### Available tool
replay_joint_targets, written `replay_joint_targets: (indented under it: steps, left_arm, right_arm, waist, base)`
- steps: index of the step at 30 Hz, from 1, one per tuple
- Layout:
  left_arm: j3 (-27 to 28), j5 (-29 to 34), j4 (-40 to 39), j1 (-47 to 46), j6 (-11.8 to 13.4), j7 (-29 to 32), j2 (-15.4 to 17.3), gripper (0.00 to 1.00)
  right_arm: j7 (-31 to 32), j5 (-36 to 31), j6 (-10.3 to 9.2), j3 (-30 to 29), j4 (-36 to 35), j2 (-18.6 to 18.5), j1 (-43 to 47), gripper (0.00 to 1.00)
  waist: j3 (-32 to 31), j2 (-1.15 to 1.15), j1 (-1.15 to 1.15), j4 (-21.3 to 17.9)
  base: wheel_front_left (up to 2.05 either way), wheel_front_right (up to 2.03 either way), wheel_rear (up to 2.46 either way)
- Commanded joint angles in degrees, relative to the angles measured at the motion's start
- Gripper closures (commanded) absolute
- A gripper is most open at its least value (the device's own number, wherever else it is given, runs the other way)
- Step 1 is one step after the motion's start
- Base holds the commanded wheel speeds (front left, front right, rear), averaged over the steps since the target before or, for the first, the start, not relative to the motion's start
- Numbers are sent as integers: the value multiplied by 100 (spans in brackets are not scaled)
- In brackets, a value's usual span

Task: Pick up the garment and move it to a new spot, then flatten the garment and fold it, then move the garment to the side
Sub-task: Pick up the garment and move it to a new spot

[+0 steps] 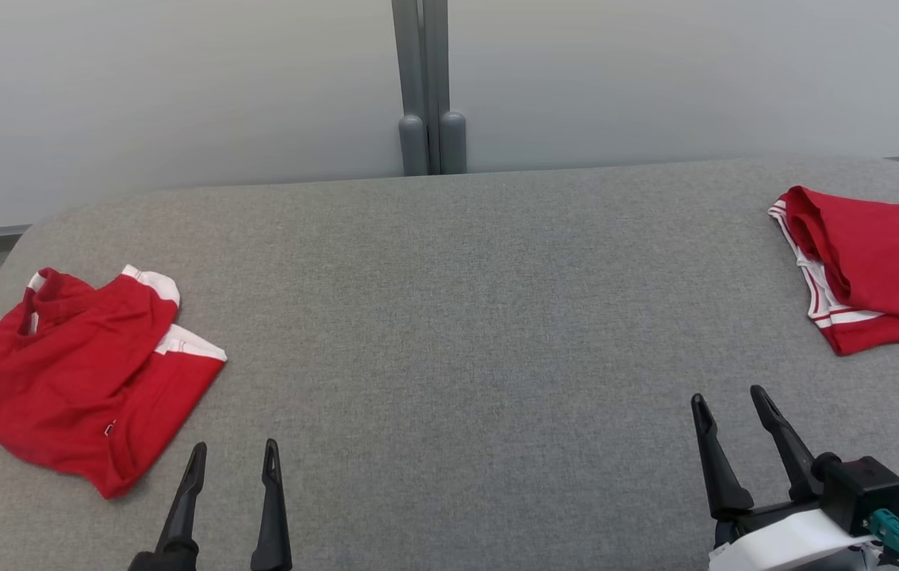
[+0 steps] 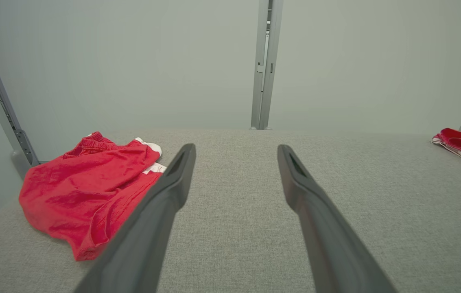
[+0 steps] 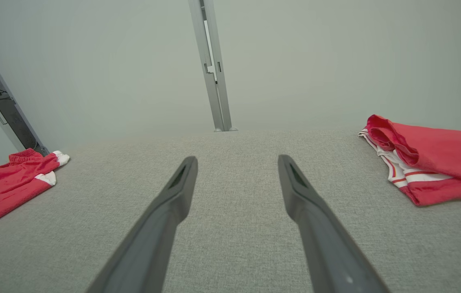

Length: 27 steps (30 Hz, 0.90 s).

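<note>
A crumpled red garment with white trim lies at the left of the grey padded table; it also shows as the red garment and the red garment. My left gripper hovers open just right of its near edge, nothing between its fingers. My right gripper stands open at the lower right, empty, its fingers over bare fabric.
A second red garment with white stripes lies folded at the table's right edge, also seen as the folded garment. A grey post rises behind the table against a pale wall. The table's middle is bare grey cloth.
</note>
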Motion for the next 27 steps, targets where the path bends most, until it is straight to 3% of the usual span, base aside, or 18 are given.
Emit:
replay_joint_targets:
  steps: [1, 14, 27]
  left_arm:
    - [1, -35, 9, -7, -25, 1, 8, 0]
    - [-35, 6, 14, -78, -49, 2, 8, 0]
    - [-21, 101, 38, -94, -105, 1, 8, 0]
  right_arm:
    - [-15, 41, -7, -13, 12, -10, 91, 0]
    - [-15, 24, -7, 45, 46, -42, 103, 0]
    - [-15, 80, -7, 326, 34, -76, 122, 0]
  waist:
    - [3, 0, 1, 2]
    - [72, 0, 1, 158]
    - [86, 0, 1, 1153]
  base:
    - [0, 0, 0]
    - [0, 0, 0]
    - [0, 0, 0]
